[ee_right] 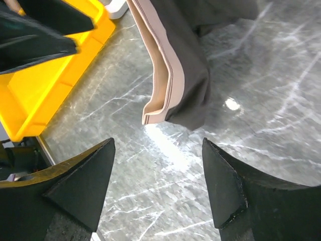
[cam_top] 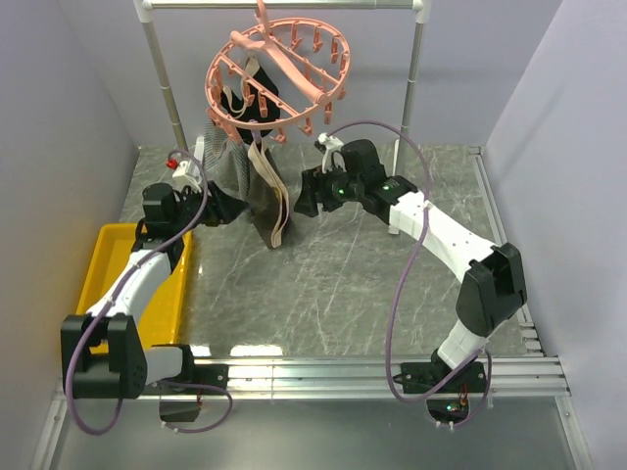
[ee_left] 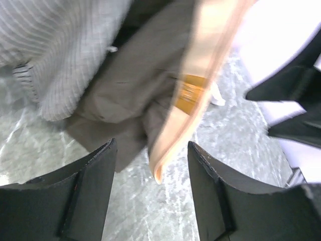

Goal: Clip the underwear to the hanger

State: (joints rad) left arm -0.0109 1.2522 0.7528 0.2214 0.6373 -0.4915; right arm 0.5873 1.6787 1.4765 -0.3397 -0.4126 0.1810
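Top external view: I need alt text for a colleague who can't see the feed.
The underwear hangs down from the pink hanger, which is hooked on a white rail, next to a grey patterned cloth. The left end effector and right end effector flank it closely. A yellow tray sits at the table's left.

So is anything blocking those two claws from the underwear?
Nothing visible. The underwear hangs from the pink hanger; the left gripper and right gripper face it open, only air between. The striped grey cloth hangs beside it.
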